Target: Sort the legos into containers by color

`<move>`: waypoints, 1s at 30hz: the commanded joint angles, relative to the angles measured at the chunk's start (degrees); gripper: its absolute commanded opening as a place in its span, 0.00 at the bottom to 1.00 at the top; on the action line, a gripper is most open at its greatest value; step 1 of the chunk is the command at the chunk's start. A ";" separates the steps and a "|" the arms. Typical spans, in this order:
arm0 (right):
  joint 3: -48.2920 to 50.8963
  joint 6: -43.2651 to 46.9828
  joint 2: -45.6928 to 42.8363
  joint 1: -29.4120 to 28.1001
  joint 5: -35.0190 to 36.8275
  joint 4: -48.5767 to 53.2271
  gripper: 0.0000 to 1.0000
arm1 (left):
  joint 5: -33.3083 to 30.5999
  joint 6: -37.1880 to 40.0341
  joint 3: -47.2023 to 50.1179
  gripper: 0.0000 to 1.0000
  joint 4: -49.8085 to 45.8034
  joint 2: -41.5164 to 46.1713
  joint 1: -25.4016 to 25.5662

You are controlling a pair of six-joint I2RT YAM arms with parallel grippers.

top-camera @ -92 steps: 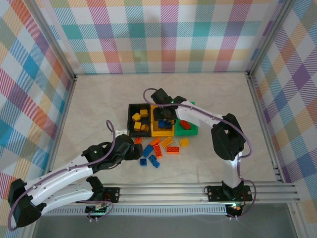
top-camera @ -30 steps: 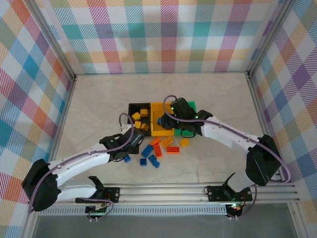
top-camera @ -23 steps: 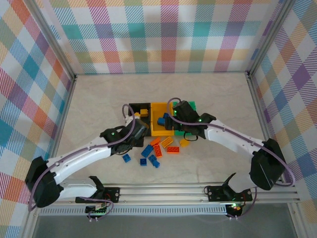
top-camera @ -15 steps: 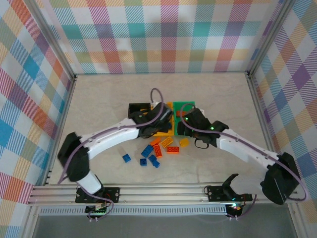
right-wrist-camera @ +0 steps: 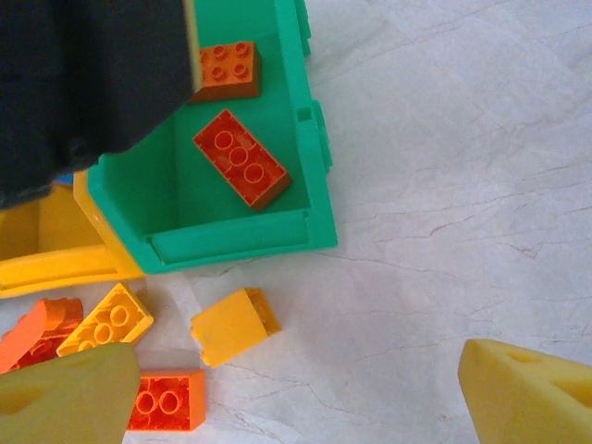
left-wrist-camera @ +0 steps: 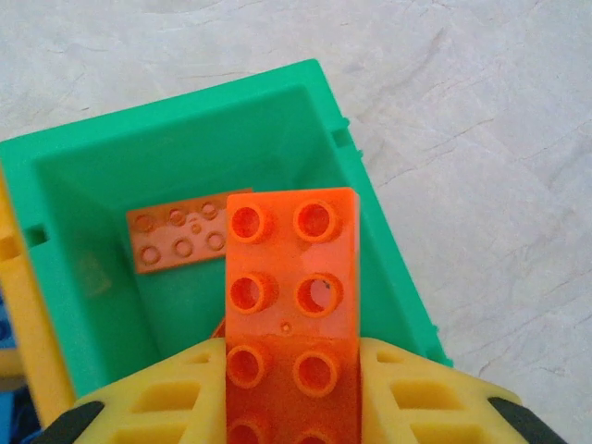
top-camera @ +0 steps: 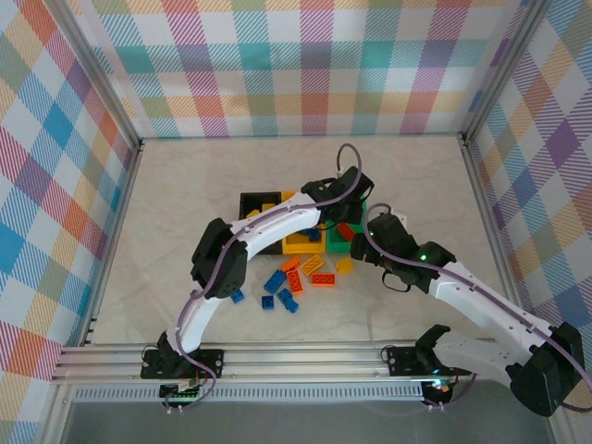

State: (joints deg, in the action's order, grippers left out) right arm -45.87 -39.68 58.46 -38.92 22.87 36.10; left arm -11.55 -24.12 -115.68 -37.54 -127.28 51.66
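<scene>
My left gripper [left-wrist-camera: 291, 370] is shut on an orange brick [left-wrist-camera: 291, 305] and holds it over the green bin [left-wrist-camera: 55, 277], where another orange brick [left-wrist-camera: 180, 240] lies flat. In the top view that gripper [top-camera: 338, 205] hangs over the green bin [top-camera: 351, 245], beside the yellow bin [top-camera: 301, 245] and the black bin [top-camera: 250, 199]. My right gripper [right-wrist-camera: 296, 398] is open over bare table just in front of the green bin [right-wrist-camera: 231, 245]. A yellow brick [right-wrist-camera: 233, 324] lies on its side below it, between the fingers and to the left. An orange-red brick [right-wrist-camera: 242, 157] rests in the bin.
Loose bricks lie in front of the bins: blue ones [top-camera: 275, 280], orange ones [top-camera: 323, 278] and a lone blue one [top-camera: 237, 295] further left. A studded yellow brick [right-wrist-camera: 106, 319] and an orange brick [right-wrist-camera: 166, 402] sit by my right gripper's left finger. Checked walls enclose the table.
My left arm has swung from the loose pile across the black and yellow bins to the green bin, carrying the orange brick. My right arm has drawn back from the yellow bin toward the front right.
</scene>
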 commanded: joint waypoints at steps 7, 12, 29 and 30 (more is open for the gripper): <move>2.43 0.58 -2.32 0.25 -4.86 -0.75 0.91 | 0.35 1.04 -4.56 0.56 -4.67 -0.93 -0.51; 3.39 1.67 -0.32 0.24 -10.43 -4.63 0.91 | 0.54 0.66 -1.96 0.83 -3.01 5.29 -0.59; 0.48 4.24 21.07 -0.46 -13.22 -13.25 0.91 | -5.45 -9.30 56.28 1.00 4.73 58.60 0.73; 0.06 4.07 22.33 -0.41 -12.62 -12.98 0.90 | -5.94 -10.22 58.64 1.00 3.93 61.36 0.73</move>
State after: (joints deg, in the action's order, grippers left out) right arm -43.62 -36.58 78.83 -39.03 8.62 24.16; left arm -14.26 -30.74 -61.82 -30.52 -70.72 51.79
